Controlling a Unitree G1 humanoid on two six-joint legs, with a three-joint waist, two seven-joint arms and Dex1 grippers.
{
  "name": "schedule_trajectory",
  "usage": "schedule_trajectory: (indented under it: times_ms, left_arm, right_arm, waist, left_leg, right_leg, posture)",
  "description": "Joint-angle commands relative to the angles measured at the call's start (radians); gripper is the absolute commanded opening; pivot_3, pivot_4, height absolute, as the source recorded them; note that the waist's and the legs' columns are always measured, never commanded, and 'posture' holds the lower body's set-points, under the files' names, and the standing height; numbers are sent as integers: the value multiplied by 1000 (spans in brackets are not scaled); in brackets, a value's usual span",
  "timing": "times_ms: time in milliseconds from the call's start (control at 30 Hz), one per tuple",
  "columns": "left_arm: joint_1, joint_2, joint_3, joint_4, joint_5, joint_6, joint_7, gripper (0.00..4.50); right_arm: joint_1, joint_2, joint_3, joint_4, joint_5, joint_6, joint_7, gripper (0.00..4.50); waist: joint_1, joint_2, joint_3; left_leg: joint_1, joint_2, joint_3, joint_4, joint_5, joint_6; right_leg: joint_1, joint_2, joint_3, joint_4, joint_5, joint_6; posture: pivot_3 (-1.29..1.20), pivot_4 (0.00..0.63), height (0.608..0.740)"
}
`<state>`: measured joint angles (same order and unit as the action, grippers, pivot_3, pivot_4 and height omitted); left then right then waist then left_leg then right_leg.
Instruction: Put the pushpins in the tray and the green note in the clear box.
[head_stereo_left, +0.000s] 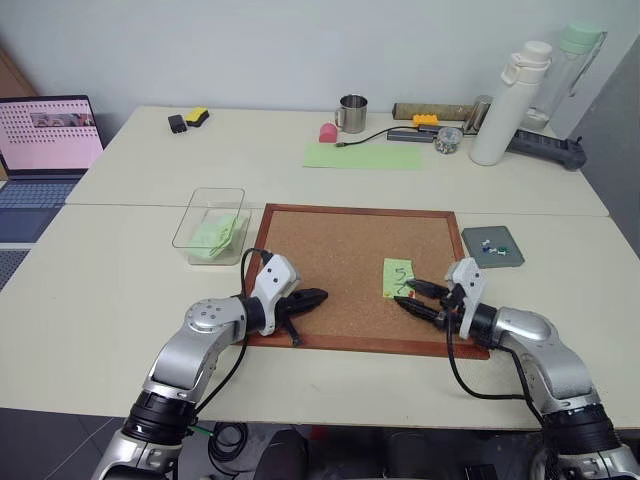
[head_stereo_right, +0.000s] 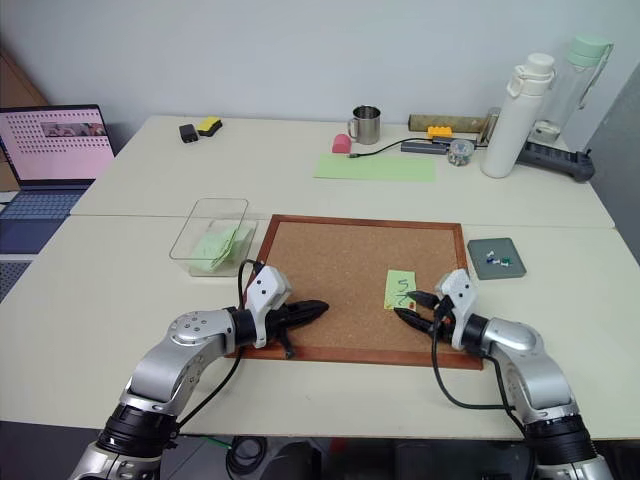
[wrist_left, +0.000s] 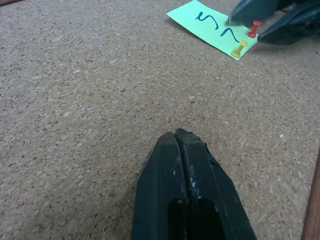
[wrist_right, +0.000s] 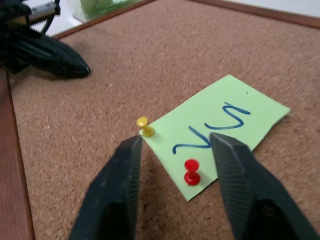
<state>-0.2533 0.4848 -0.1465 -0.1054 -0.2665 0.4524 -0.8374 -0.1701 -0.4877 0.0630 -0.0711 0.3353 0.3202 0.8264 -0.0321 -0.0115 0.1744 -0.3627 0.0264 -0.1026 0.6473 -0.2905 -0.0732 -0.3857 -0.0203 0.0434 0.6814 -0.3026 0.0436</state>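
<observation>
On the brown corkboard (head_stereo_left: 340, 265), your right gripper (wrist_right: 175, 145) straddles, spread, the red pushpin (wrist_right: 191, 171) pinning the light-green squiggled note (wrist_right: 220, 130); left gripper (wrist_left: 182, 145) is pressed together.

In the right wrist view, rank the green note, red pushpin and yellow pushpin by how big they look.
1. green note, by far the largest.
2. red pushpin. Red looks slightly bigger, as it sits nearer the camera.
3. yellow pushpin.

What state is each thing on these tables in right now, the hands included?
left hand: shut, empty, over the cork board
right hand: open, fingers either side of the red pushpin
green note: pinned to the board by the red pushpin and the yellow pushpin
tray: holds a few pushpins
clear box: open, green paper inside
laptop: open, screen lit
</observation>
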Motion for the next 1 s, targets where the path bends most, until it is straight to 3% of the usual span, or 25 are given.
schedule_trajectory:
  times_ms: [33,267,800,1000]
  left_arm:
    - [8,11,-2,-14,1,12,0,0]
    - [4,10,-2,-16,0,17,1,0]
    - [4,11,-6,-7,1,18,-7,0]
    - [-8,5,-11,4,4,13,-11,0]
  right_arm:
    - [3,-4,0,-15,-4,-25,16,1240]
    - [3,-3,-19,-15,7,-22,9,54]
    - [82,-7,-140,-260,154,66,-51,54]
    - [7,34,-247,-173,148,101,-223,54]
  waist:
    - [0,0,0]
    - [0,0,0]
    - [0,0,0]
    - [0,0,0]
  left_leg:
    - [0,0,0,0,0,0]
    - [0,0,0,0,0,0]
    - [0,0,-1,0,0,0]
    - [0,0,-1,0,0,0]
  right_leg:
    - [0,0,0,0,0,0]
    - [0,0,0,0,0,0]
    - [0,0,0,0,0,0]
    - [0,0,-1,1,0,0]
  posture:
    - [0,150,740]
    - [0,150,740]
    - [0,150,740]
    - [0,150,740]
